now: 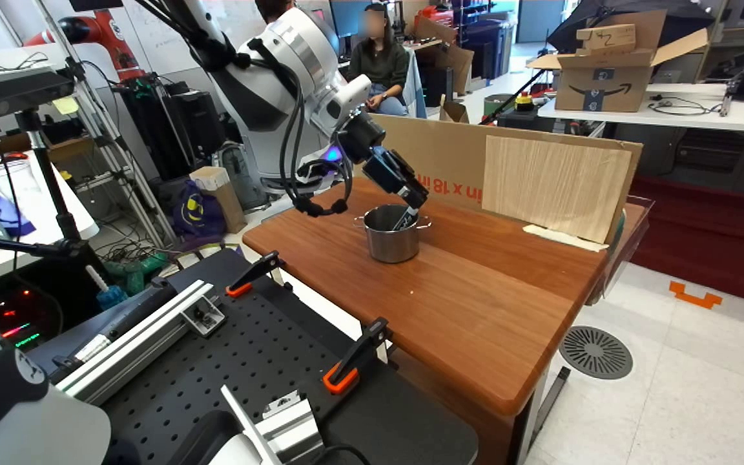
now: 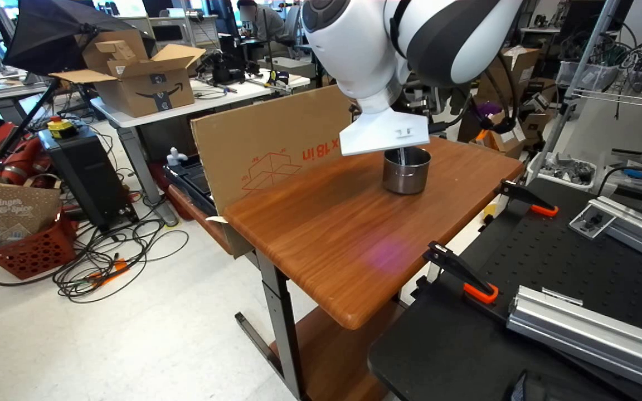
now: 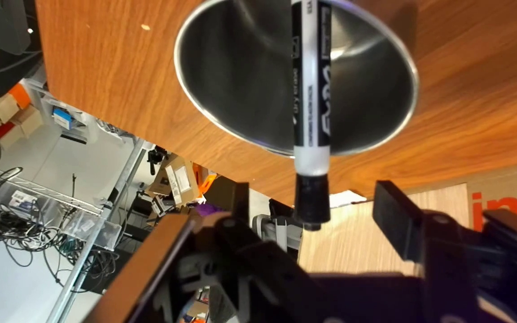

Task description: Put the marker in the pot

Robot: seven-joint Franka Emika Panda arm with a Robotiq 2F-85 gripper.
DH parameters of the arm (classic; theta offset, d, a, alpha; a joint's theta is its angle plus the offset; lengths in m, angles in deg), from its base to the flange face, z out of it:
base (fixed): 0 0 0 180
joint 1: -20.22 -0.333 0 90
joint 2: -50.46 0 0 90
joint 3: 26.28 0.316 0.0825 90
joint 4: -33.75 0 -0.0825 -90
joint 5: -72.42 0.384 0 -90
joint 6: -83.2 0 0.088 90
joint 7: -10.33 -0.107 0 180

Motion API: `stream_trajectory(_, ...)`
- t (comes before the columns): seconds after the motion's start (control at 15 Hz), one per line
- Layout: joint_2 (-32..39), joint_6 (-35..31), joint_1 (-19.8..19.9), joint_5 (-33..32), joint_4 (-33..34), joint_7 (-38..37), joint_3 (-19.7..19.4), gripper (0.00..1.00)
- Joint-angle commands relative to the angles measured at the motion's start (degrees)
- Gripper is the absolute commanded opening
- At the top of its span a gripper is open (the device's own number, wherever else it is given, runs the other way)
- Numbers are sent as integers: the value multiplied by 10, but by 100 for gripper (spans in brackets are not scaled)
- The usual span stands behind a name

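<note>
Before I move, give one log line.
round silver metal pot: upright on brown table; slim black-and-white marker: slanting into pot; black gripper: open, not gripping marker

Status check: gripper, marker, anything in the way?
Gripper open, gap either side of marker.
Marker tilted, reaching into pot.
Cardboard panel nearby, apart from pot, likely not in the way.

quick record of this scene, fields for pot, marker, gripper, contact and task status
pot: silver metal, upright on the brown table
marker: tilted, capped end above the pot's rim, other end reaching inside
gripper: open, gaps on both sides of the marker in wrist view
contact: marker on pot bottom, cannot tell
task status: marker partly inside, looks nearly done
</note>
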Motion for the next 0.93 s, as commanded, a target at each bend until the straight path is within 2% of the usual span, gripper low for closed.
stream_trajectory(0.0, 8, 15, -2, -4, 11, 0, 3, 100)
stream_trajectory(0.47, 5, 13, -1, -2, 9, 2, 4, 100)
stream_trajectory(0.6, -4, 4, 3, 10, 0, 26, 10, 100)
stream_trajectory(0.87, -33, -29, 13, 47, -34, 127, 35, 100)
